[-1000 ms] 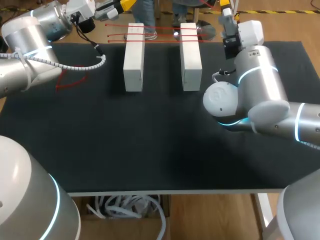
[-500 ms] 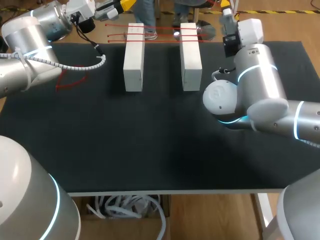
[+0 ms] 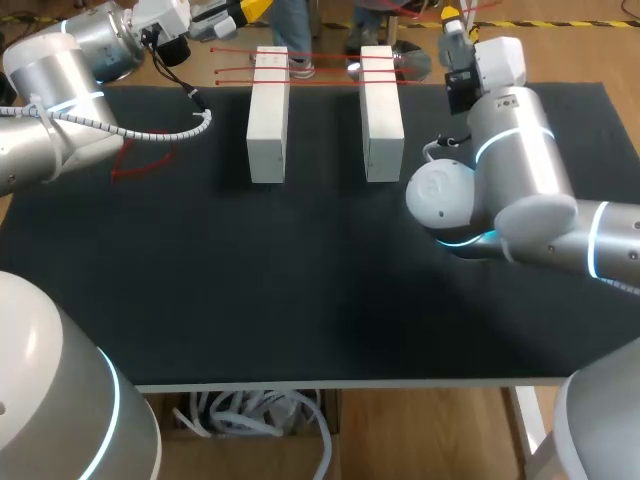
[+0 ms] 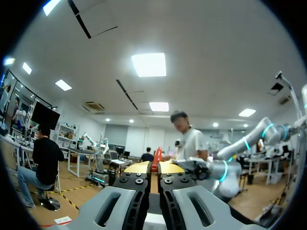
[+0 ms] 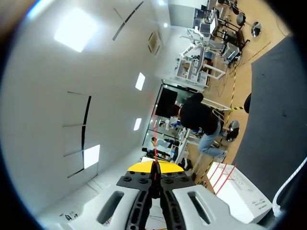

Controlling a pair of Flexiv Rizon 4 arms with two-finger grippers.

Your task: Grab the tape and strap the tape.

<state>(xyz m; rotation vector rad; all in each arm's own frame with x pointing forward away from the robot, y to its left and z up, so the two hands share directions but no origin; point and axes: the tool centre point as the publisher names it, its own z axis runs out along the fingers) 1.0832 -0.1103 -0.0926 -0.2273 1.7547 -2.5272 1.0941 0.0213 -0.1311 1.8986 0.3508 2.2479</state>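
Observation:
Two white blocks (image 3: 268, 112) (image 3: 381, 110) lie side by side at the far edge of the black table. Thin red tape (image 3: 320, 68) runs in several strands across their far ends. My left gripper (image 3: 245, 10) is beyond the left block at the far left and is shut on a red end of tape (image 4: 157, 157) pinched between its yellow tips (image 4: 154, 167). My right gripper (image 3: 452, 14) is raised beyond the right block. It is shut on a thin red strand (image 5: 154, 149) that rises from between its tips (image 5: 154, 167). One block with red strands (image 5: 240, 191) shows beside it.
A loose loop of red tape (image 3: 135, 165) lies on the black table top (image 3: 300, 280) under my left arm. A white coiled cable (image 3: 170, 133) hangs from that arm. My right arm's elbow (image 3: 450, 205) sits low, just right of the right block.
My right gripper's fingers closed onto the red strand, and red strands now show beside it at the far edge. The left arm and the blocks have not moved.

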